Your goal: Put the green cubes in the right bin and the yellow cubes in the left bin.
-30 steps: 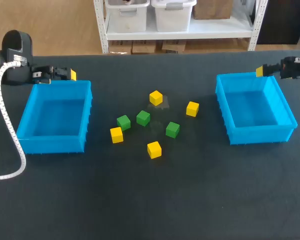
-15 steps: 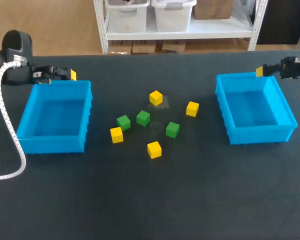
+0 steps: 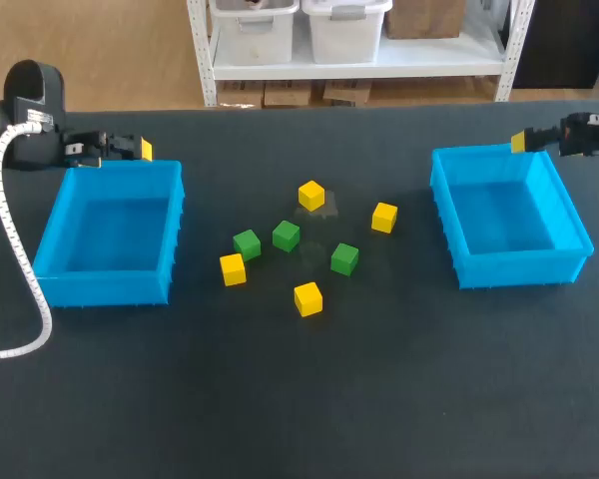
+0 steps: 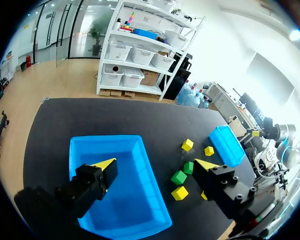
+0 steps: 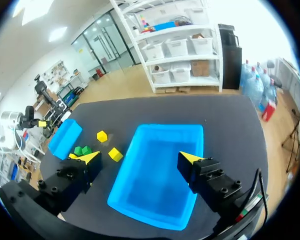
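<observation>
Three green cubes (image 3: 287, 236) and several yellow cubes (image 3: 307, 298) lie scattered on the dark table between two blue bins. Both the left bin (image 3: 105, 289) and the right bin (image 3: 519, 271) hold nothing. My left gripper (image 3: 132, 149) hovers open over the far rim of the left bin. The left wrist view looks past that gripper (image 4: 155, 164) into the left bin (image 4: 105, 138), with the cubes (image 4: 178, 177) beyond. My right gripper (image 3: 535, 139) hangs open at the far rim of the right bin. The right wrist view has that gripper (image 5: 139, 157) above the right bin (image 5: 170, 127).
A white ribbed cable (image 3: 10, 239) from my left arm trails over the table left of the left bin. The cubes sit in a loose cluster with gaps between them. The table's near half is bare dark surface (image 3: 299, 399).
</observation>
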Controlling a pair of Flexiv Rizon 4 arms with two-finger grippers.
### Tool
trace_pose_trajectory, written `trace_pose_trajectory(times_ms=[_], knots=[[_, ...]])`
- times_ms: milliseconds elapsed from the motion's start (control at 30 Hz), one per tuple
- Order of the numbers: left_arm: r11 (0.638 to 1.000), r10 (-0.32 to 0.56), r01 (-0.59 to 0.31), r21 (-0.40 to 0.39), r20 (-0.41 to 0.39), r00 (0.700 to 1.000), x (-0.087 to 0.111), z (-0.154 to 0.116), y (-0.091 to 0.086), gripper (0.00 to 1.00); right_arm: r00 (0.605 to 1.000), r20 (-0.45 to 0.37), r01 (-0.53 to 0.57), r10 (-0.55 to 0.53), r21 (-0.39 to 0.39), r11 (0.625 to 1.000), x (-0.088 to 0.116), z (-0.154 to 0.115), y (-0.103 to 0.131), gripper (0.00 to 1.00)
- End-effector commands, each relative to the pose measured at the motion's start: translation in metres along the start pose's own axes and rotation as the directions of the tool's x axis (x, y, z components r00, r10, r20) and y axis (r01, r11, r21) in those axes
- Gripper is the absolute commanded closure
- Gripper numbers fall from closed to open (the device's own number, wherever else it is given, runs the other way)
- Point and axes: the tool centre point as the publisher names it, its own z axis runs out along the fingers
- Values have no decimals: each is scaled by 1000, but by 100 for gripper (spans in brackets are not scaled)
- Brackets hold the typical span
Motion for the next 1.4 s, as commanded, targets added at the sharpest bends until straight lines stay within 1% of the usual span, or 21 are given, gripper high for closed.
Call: trace_pose_trajectory(times_ms=[33,200,300,467,533,567,667,767,867,967,1100,1200,1267,1400], knots=[[1000,2,-2,8,5,1000,1,0,2,0,998,-32,54,-54,10,998,-24,7,22,0],[1000,2,-2,8,5,1000,1,0,2,0,981,-101,170,-168,7,985,-42,21,50,0],[1000,2,-2,8,5,1000,1,0,2,0,954,-158,255,-254,-15,967,-50,33,69,0],[1000,2,-2,8,5,1000,1,0,2,0,891,-243,376,-383,-74,924,-60,55,101,0],[1000,2,-2,8,5,1000,1,0,2,0,867,-267,415,-421,-81,906,-63,64,108,0],[1000,2,-2,8,5,1000,1,0,2,0,857,-277,426,-434,-91,900,-63,66,111,0],[1000,2,-2,8,5,1000,1,0,2,0,807,-329,478,-491,-125,869,-61,78,127,0],[1000,2,-2,8,5,1000,1,0,2,0,767,-360,509,-531,-162,845,-58,86,142,0],[1000,2,-2,8,5,1000,1,0,2,0,713,-388,551,-584,-205,809,-52,93,161,0],[1000,2,-2,8,5,1000,1,0,2,0,682,-394,570,-616,-240,786,-44,100,175,0],[1000,2,-2,8,5,1000,1,0,2,0,652,-404,586,-641,-269,765,-32,111,187,0],[1000,2,-2,8,5,1000,1,0,2,0,619,-425,598,-660,-290,747,-14,124,195,0],[1000,2,-2,8,5,1000,1,0,2,0,615,-428,594,-662,-300,746,-3,132,200,0],[1000,2,-2,8,5,1000,1,0,2,0,586,-443,608,-679,-314,729,14,146,210,0]])
